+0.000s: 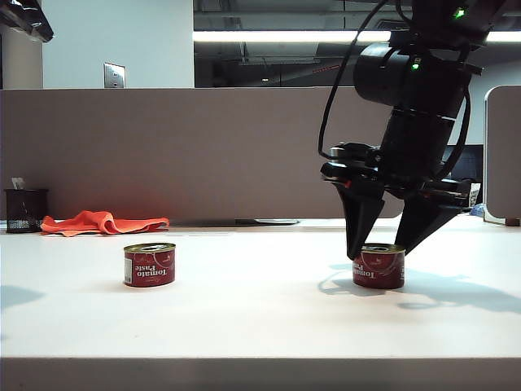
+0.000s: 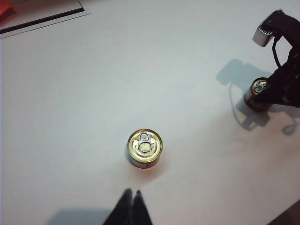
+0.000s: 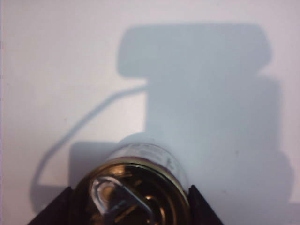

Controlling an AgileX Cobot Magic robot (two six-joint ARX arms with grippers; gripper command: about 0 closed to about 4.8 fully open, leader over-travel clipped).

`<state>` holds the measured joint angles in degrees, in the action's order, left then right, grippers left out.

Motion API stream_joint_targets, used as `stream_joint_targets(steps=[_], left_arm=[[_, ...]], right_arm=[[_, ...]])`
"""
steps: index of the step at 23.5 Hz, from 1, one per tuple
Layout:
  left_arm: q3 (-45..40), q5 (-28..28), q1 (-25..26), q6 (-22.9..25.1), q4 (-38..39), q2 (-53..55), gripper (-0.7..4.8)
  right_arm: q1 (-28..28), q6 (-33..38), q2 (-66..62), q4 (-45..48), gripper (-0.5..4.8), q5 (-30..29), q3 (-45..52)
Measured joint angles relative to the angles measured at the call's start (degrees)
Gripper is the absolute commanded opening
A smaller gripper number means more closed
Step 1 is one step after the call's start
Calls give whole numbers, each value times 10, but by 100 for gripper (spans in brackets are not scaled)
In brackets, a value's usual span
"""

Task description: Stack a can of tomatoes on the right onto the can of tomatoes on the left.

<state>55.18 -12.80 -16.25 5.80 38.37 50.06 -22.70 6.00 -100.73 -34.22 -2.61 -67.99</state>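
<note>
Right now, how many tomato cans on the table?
2. Left can stands alone on the table's left side, below the shut left gripper. Right can stands on the right, between the right gripper's fingers. None seem hidden.

A white surface (image 1: 244, 318) fills the lower frame. On it, left of centre, stands a red can (image 1: 150, 264); another can (image 1: 379, 266) stands right of centre. An orange cloth (image 1: 102, 222) and black mesh cup (image 1: 25, 210) lie far left.
</note>
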Motion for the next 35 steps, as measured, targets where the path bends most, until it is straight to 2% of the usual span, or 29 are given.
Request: stream_joint_targets(steps=[14,19,21,25,29,32,35], left_arm=[[0,0,0,0,0,0,-5],[0,0,0,0,0,0,-5],[0,0,0,0,0,0,-5],[0,0,0,0,0,0,-5],[0,0,0,0,-4,0,-5],[0,0,0,0,-4,0,-5],[7,0,0,0,-3,0,-5]], right_arm=[[0,0,-1,-9,260,0,-7],[-7,0,-3,-28,260,0,-87],[-26,0,-3,-31,260,-10,-126],[-100,0,-14,-24,260,-18,-216],[-183,-20,-130,-62,260,1,-368],[-216,-28,-193,-87,260,10,-429],[-223,-29,-218,-92,260,11,-437]])
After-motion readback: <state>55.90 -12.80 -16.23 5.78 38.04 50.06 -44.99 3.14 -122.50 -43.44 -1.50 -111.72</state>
